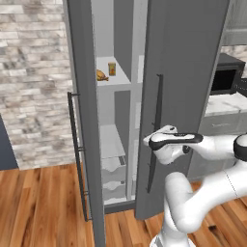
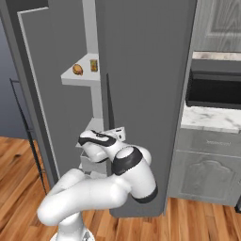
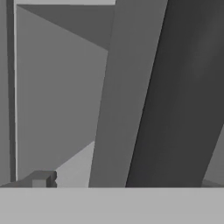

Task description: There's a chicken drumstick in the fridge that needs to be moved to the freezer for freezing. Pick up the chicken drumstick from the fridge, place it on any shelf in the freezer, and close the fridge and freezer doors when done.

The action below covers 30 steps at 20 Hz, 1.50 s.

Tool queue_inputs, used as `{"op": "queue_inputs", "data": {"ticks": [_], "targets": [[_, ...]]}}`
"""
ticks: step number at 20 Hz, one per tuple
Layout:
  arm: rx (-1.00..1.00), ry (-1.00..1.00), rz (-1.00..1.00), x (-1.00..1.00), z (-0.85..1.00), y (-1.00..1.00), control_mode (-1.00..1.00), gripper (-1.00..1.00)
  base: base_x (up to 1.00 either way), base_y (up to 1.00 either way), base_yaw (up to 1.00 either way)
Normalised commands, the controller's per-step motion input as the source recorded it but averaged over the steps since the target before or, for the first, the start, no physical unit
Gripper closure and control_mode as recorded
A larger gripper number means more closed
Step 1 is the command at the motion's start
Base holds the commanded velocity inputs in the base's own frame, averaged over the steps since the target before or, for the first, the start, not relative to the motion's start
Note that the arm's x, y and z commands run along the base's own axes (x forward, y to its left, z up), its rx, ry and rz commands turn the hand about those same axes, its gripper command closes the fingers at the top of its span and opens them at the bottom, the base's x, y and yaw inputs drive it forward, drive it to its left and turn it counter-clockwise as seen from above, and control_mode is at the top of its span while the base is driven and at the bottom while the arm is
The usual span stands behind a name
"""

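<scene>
A narrow gap stood open between the two doors, the freezer door (image 1: 84, 120) swung out at nine o'clock and the fridge door (image 1: 185, 96) angled across at three o'clock. The fridge door's bar handle (image 1: 155, 130) hung just beside the robot's wrist. Through the gap, at twelve o'clock, the carton (image 1: 112, 68) stood close beside the chicken drumstick (image 1: 101, 75) on a shelf (image 1: 116, 79).

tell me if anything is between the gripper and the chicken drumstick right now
Yes. The chicken drumstick sits on an upper shelf beside a small carton. The gripper is much lower, by the edge of a partly open dark grey door, which blocks part of the opening. It must come round that door edge and rise.
</scene>
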Motion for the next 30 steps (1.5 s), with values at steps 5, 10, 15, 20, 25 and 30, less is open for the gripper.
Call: {"op": "queue_inputs", "data": {"ticks": [5, 10, 15, 20, 25, 30], "targets": [[0.0, -0.02, -0.07, 0.36, 0.29, -0.04, -1.0, -1.0, 0.0, 0.0, 0.0], [0.01, -0.07, -0.07, 0.57, 0.42, 0.0, -1.0, -1.0, 0.0, 0.0, 0.0], [0.0, -0.05, -0.09, 0.42, 0.19, 0.0, -1.0, -1.0, 0.0, 0.0, 0.0], [0.0, 0.0, -0.13, 0.38, 0.0, 0.0, -1.0, -1.0, 0.0, 0.0, 0.0], [0.0, 0.0, -0.16, 0.48, 0.0, 0.03, -1.0, -1.0, 0.0, 0.0, 0.0], [0.0, 0.0, -0.17, 0.42, 0.0, 0.19, -1.0, -1.0, 0.0, 0.0, 0.0]]}}
